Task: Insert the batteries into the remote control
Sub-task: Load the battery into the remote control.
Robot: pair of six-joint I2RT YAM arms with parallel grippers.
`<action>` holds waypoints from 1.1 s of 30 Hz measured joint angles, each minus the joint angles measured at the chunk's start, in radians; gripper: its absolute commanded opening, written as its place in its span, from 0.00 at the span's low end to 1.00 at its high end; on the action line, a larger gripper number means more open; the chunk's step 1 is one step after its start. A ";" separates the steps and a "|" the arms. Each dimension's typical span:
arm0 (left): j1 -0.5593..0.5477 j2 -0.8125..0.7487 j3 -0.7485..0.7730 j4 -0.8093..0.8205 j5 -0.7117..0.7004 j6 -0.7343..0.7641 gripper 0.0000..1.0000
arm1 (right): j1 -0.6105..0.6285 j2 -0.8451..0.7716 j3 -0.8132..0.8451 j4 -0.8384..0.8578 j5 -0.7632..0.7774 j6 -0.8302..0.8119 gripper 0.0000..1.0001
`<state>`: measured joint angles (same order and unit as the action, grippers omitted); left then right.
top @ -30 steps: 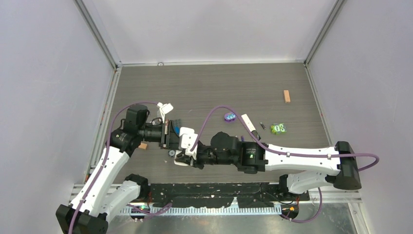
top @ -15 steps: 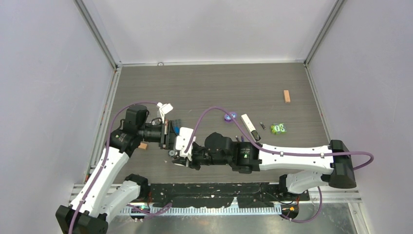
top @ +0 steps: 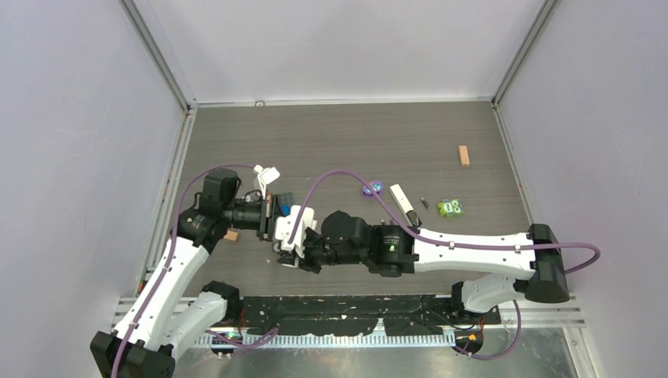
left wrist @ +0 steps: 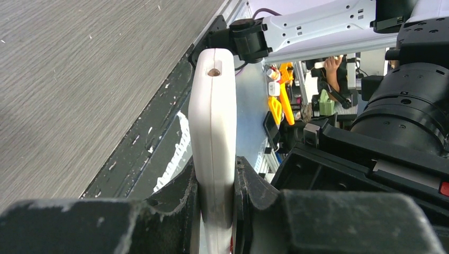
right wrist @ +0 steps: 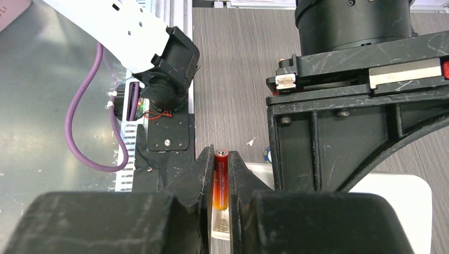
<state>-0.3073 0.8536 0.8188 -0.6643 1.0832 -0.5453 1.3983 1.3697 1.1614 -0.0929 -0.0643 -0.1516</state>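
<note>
Grippers sat nearly touching at 8 o'clock on the table in the top view, left gripper facing right gripper, a narrow white bar well apart at their 2 o'clock. Left wrist cam had its fingers clamped on the white remote control, poking toward 12 o'clock. Right wrist cam showed fingers pinched on the reddish-orange battery, cap at 12 o'clock, just over the remote, and I reckoned pushing it in could twist the remote or skid the cell out.
</note>
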 measured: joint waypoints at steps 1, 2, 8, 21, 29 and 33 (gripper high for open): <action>0.000 0.001 0.000 0.000 -0.001 0.002 0.00 | 0.000 0.005 0.007 -0.009 0.002 0.000 0.11; 0.000 0.002 0.000 0.000 -0.002 0.005 0.00 | 0.000 0.009 0.013 -0.017 0.003 0.000 0.11; 0.000 0.002 0.000 -0.004 -0.010 0.009 0.00 | 0.000 0.020 0.029 -0.038 0.003 0.001 0.12; 0.000 0.003 0.000 -0.010 -0.014 0.016 0.00 | 0.000 -0.013 -0.055 0.062 0.003 0.000 0.14; 0.000 0.003 0.000 -0.009 -0.012 0.003 0.00 | 0.000 -0.055 -0.135 0.147 0.007 0.001 0.15; -0.001 0.003 0.000 -0.006 -0.009 0.000 0.00 | 0.000 -0.075 -0.175 0.185 0.010 0.005 0.15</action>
<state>-0.3080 0.8566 0.8188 -0.6704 1.0744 -0.5453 1.3987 1.2949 0.9867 0.0925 -0.0540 -0.1463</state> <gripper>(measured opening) 0.210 0.154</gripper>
